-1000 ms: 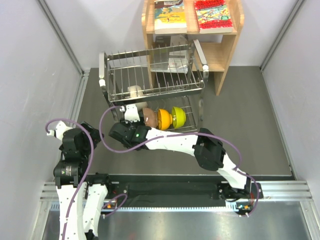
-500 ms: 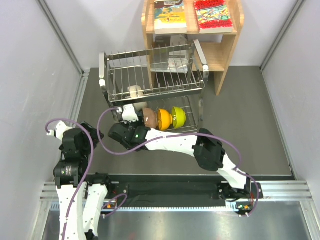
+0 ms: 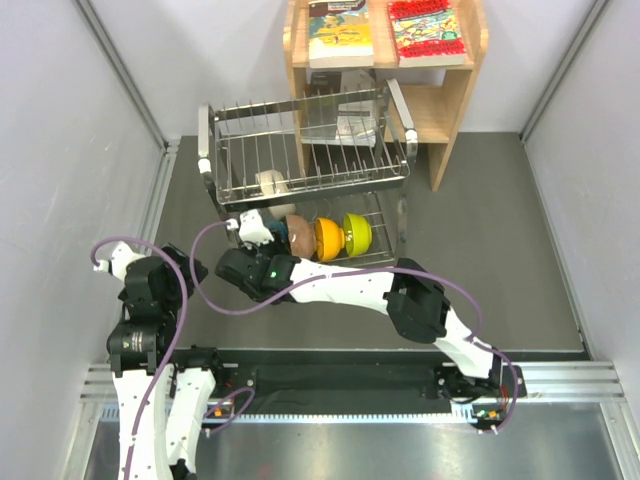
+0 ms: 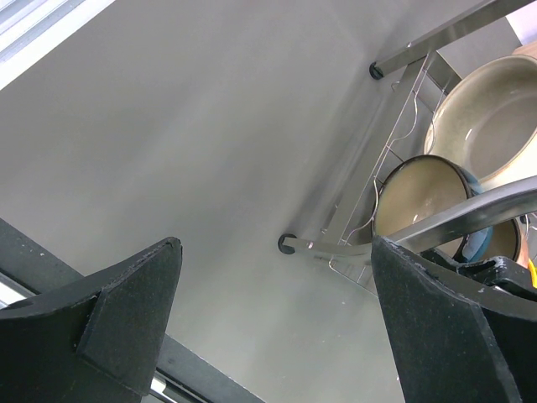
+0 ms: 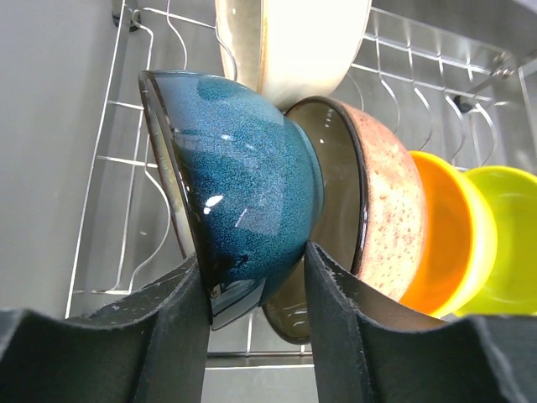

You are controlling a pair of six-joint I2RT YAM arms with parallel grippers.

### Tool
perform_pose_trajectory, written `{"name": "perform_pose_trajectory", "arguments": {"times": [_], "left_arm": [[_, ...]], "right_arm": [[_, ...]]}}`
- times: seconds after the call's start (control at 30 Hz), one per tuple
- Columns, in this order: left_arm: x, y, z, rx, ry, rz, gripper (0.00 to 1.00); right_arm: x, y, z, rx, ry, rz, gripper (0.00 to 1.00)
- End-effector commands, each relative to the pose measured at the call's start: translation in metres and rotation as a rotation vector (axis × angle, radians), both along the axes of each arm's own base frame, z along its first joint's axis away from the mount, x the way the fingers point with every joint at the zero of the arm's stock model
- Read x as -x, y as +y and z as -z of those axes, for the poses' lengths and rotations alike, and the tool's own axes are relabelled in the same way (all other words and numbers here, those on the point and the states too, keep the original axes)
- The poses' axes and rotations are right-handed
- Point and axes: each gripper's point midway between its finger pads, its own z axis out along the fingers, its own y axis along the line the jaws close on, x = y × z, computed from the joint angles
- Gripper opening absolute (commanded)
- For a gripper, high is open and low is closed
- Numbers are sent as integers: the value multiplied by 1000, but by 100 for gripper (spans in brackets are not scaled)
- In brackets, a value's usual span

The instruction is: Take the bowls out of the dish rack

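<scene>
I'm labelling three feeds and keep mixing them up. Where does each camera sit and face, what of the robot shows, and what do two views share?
Top external: above and behind the bases, looking down on the dish rack; the left arm and right arm show.
Left wrist: low over the table, facing the rack's corner; the open left gripper frames it.
Right wrist: facing the rack's lower tier; the right gripper pinches the teal-blue bowl.
Shared: both wrist views show that bowl.

Shiny two-tier wire dish rack (image 3: 300, 150) toward 12 o'clock in the overhead view. On edge in lower-tier slots, running 9 to 3 o'clock: teal-blue bowl (image 5: 243, 193), pinkish-brown bowl (image 5: 388, 218), orange bowl (image 5: 438, 239), yellow-green bowl (image 5: 506, 239). Cream-white bowl (image 5: 294, 42) in upper tier, at 12 o'clock of the teal-blue bowl.
</scene>
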Motion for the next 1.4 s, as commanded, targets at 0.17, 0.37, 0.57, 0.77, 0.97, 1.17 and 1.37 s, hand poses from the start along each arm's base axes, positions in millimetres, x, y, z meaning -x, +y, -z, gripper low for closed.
{"name": "perform_pose_trajectory", "arguments": {"times": [0.17,0.37,0.57,0.77,0.97,1.17,1.37], "left_arm": [[-8,1,-10,-18,-58,8,99],[-8,1,-10,-18,-59,7,99],[-8,1,-10,-18,-58,7,99],[-8,1,-10,-19,-57,7,99],[-9,2,-10,-18,-56,5,99],[-8,2,-10,-19,-59,5,99],[-8,2,-10,-20,-57,6,99]], "right_arm": [[10,16,-35,-79,-94,-45,0],[16,17,-41,-120,-75,-74,0],[26,18,-50,-170,-89,-120,0],[32,22,-63,-209,-92,-171,0],[34,24,-71,-218,-103,-195,0],[33,26,-61,-178,-94,-187,0],[32,24,-67,-193,-97,-192,0]]}}
